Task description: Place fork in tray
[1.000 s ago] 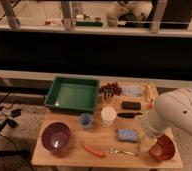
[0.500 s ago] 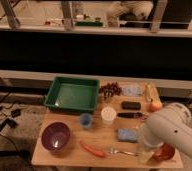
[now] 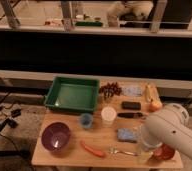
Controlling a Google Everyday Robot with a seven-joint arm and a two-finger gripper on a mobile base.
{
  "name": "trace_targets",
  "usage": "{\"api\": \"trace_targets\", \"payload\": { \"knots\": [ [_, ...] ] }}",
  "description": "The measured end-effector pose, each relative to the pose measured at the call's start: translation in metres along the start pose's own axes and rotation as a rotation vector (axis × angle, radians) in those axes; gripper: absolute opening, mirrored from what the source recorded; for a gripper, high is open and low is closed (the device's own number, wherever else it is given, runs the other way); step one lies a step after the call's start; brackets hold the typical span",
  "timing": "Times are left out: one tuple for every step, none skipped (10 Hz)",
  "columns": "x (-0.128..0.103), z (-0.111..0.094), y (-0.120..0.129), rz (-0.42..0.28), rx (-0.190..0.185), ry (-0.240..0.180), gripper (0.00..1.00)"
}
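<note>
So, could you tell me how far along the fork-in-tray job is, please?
Done: nothing yet. The fork lies near the table front edge, and the green tray has no fork in it. In hand: the gripper hangs low just right of the fork. Left: grasp, lift, carry to the tray.

arm (image 3: 175,131) right of the fork (image 3: 120,150), cut off by the right edge; gripper (image 3: 145,146) just right of the fork, only a pale grey smear under the arm's front end; fork's tines too small to count; red round item (image 3: 165,153) further right of the fork, mostly covered by the arm, kind unclear; table (image 3: 64,157) corner right of the fork in view below the arm; dark reddish cluster (image 3: 110,90) well behind the fork, too blurred to name; pale bluish thing (image 3: 132,91) behind and right of the fork, also blurred; dark-handled utensil (image 3: 131,115) behind the fork, right tip lost at the arm
</note>
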Motion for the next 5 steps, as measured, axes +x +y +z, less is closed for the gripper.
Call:
{"api": "trace_targets", "payload": {
  "knots": [
    [0.001, 0.000, 0.001, 0.001, 0.000, 0.008, 0.80],
    [0.000, 0.007, 0.008, -0.004, -0.006, 0.026, 0.80],
    [-0.003, 0.013, 0.014, -0.008, -0.008, 0.036, 0.80],
    [-0.005, 0.020, 0.018, -0.013, -0.008, 0.046, 0.80],
    [-0.007, 0.022, 0.020, -0.022, -0.006, 0.053, 0.80]
  ]
}}
